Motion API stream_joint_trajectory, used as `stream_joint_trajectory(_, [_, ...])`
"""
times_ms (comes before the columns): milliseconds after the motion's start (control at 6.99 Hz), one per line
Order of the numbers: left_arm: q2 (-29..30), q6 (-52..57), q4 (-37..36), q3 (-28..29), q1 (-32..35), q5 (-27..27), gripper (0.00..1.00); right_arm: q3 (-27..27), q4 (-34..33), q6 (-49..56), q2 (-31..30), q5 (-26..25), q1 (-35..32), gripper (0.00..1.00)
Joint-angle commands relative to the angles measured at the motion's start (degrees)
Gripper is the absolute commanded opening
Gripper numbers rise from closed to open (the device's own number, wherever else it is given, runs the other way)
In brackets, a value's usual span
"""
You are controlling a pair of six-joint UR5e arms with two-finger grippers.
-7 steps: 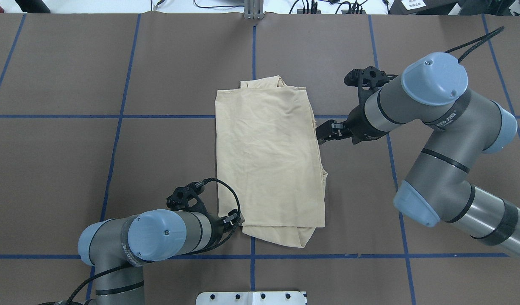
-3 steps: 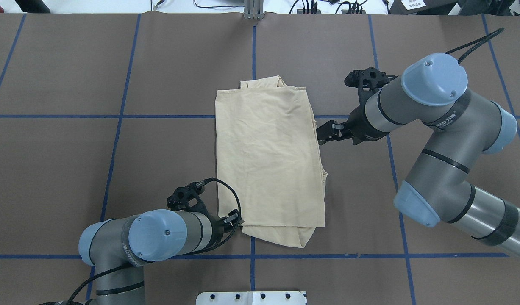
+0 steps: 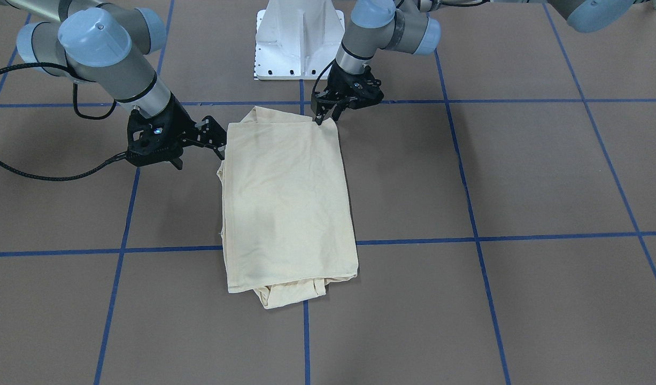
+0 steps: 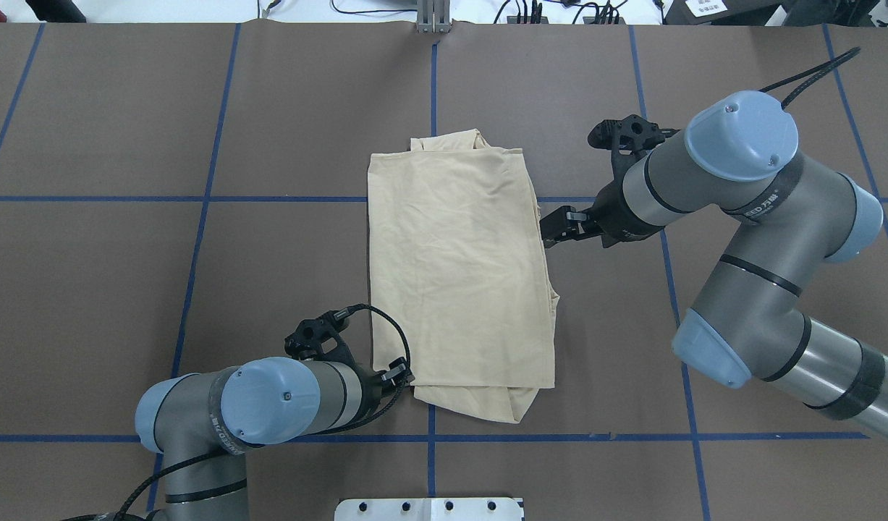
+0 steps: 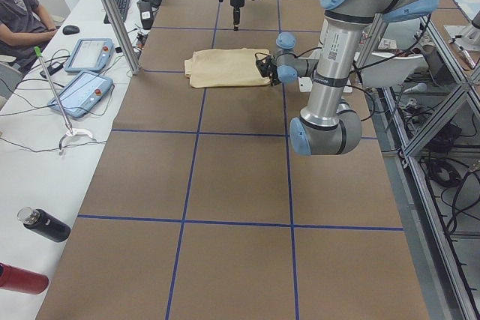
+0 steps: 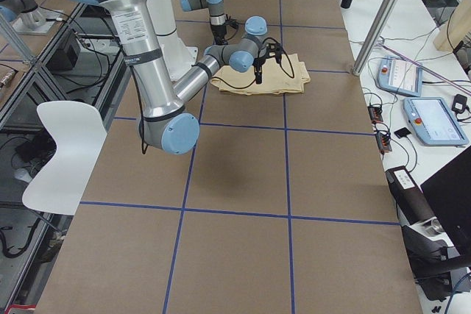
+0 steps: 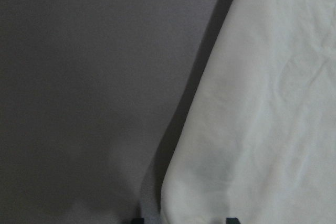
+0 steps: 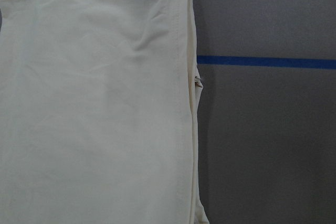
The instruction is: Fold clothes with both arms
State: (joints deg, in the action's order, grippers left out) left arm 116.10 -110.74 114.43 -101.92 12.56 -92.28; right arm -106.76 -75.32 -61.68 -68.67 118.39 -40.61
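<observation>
The cream-yellow shirt (image 4: 458,275) lies folded into a tall rectangle at the table's middle, plain side up; its print and label are hidden. It also shows in the front view (image 3: 285,198). My left gripper (image 4: 409,378) sits low at the shirt's near left corner, jaws apart. In the left wrist view the shirt's corner (image 7: 262,103) lies between the two fingertips (image 7: 137,220). My right gripper (image 4: 547,231) is open at the shirt's right edge, just beside the cloth. In the front view the left gripper (image 3: 323,116) and the right gripper (image 3: 220,141) hold nothing. The right wrist view shows much of the shirt and bare table beside it.
The brown table cover (image 4: 125,289) carries a grid of blue tape lines. The white pedestal base (image 3: 298,37) stands at the robot's side. Beyond the table's far edge are tablets (image 5: 90,54), bottles (image 5: 45,224) and a seated person (image 5: 22,13).
The left gripper's jaws have closed a little. The right arm and the shirt have not moved.
</observation>
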Motion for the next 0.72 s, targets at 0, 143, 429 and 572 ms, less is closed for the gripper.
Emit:
stream_joint_trajectory(0, [0.0,0.0,0.0,0.1,0.0,0.0,0.43,0.1,0.0,0.1,-0.1,0.0,0.0,1.0])
stream_joint_trajectory(143, [0.0,0.0,0.0,0.1,0.0,0.0,0.27,0.1,0.0,0.1,-0.1,0.0,0.0,1.0])
stream_joint_trajectory(429, [0.0,0.0,0.0,0.2,0.2,0.0,0.05,0.1,0.0,0.0,-0.1,0.0,0.0,1.0])
stream_joint_trajectory(572, [0.0,0.1,0.0,0.2,0.4,0.0,0.0,0.1,0.0,0.1,-0.1,0.0,0.0,1.0])
